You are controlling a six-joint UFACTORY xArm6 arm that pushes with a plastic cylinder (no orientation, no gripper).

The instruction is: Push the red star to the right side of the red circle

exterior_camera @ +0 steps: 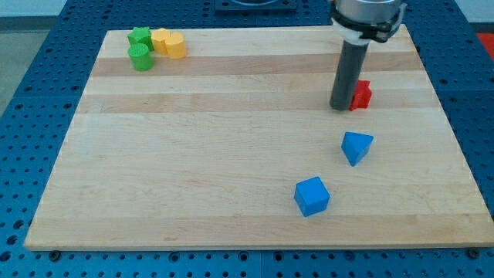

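My tip (pixel 341 107) is at the view's right on the wooden board (pixel 231 154). It touches the left side of a red block (pixel 360 94) and partly hides it, so I cannot make out that block's shape. Only one red block shows; no second red block is in sight. The rod rises from the tip to the arm's flange at the view's top right.
A blue triangular block (pixel 356 146) lies below the tip, and a blue cube (pixel 312 195) lies lower and to the left. At the top left sit a green star (pixel 140 35), a green cylinder (pixel 141 56), and two yellow blocks (pixel 169 43).
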